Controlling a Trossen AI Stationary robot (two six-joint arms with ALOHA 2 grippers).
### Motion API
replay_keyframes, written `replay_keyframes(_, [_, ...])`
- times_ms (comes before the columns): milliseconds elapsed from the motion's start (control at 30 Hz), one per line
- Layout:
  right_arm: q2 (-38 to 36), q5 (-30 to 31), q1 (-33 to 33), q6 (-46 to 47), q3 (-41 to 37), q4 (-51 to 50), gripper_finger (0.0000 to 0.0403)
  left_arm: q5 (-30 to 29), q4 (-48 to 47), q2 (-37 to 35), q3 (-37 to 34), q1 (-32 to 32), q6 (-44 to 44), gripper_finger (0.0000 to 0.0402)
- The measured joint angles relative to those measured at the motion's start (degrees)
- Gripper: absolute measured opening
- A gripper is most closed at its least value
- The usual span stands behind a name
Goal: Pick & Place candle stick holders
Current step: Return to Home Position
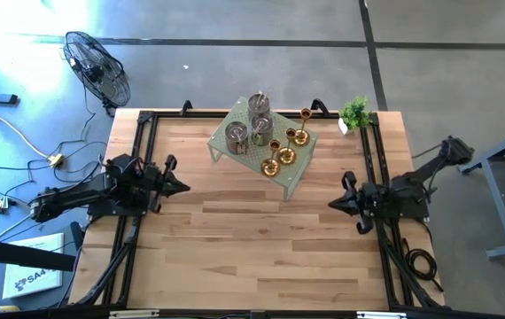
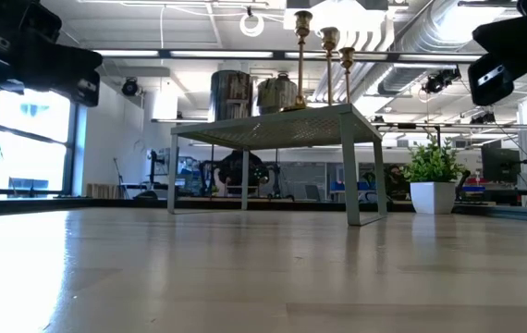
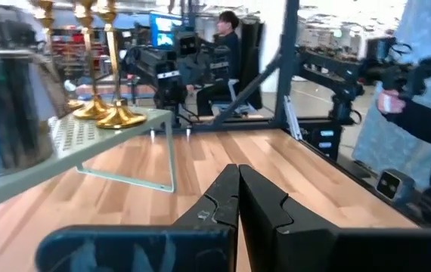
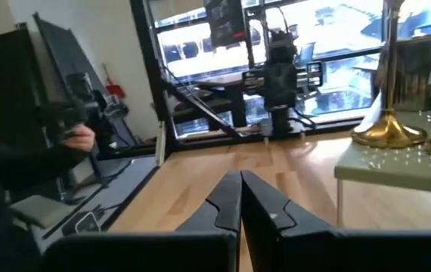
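Candle stick holders point(image 1: 299, 137) all on green rack point(image 1: 295, 180), far centre of table point(image 1: 252, 248). Gold ones point(image 1: 285, 157) on rack's right half, grey cups point(image 1: 236, 135) on left half.
Left gripper point(image 1: 184, 186) at left side, fingers pressed together, empty.
Right gripper point(image 1: 330, 204) at right side, likewise pressed together, empty.
Rack lies far and inward of both tips; gold ones nearer right arm.
No holder on bare wood, so likely no reach needed, only parking.

- Even daylight falls on the pale wooden table point(image 1: 261, 239), with only faint shadows beside the arms.
- The grey concrete floor point(image 1: 9, 40) shows a bright patch of glare.
- In the low view the large window point(image 2: 32, 139) is washed out, and the tabletop reflects it.
- The shiny gold candle stick holders point(image 3: 117, 115) glint.
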Motion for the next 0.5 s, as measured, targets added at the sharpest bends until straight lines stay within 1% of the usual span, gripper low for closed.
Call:
replay_keyframes(133, [0.00,-6.68,-4.94,-0.02,-0.02,0.02,0.0000,2.37,0.13,0.01,-0.63,0.00,0.74,0.0000])
replay_keyframes(233, [0.02,-8.46,-7.90,-0.02,-0.02,-0.84,0.0000,2.43,0.13,0.15,-0.75,0.00,1.16,0.0000])
replay_keyframes(333, [0.07,-11.61,-10.24,-0.02,-0.02,-2.60,0.0000,2.41,0.13,0.53,-0.81,0.00,2.82,0.0000])
replay_keyframes(400, [0.07,-13.67,-11.06,-0.04,-0.02,-3.40,0.0000,2.32,0.11,0.53,-0.86,0.00,3.67,0.0000])
replay_keyframes(500, [0.04,-14.24,-11.28,-0.39,-0.04,-4.11,0.0000,2.20,0.09,0.57,-0.88,0.00,4.54,0.0000])
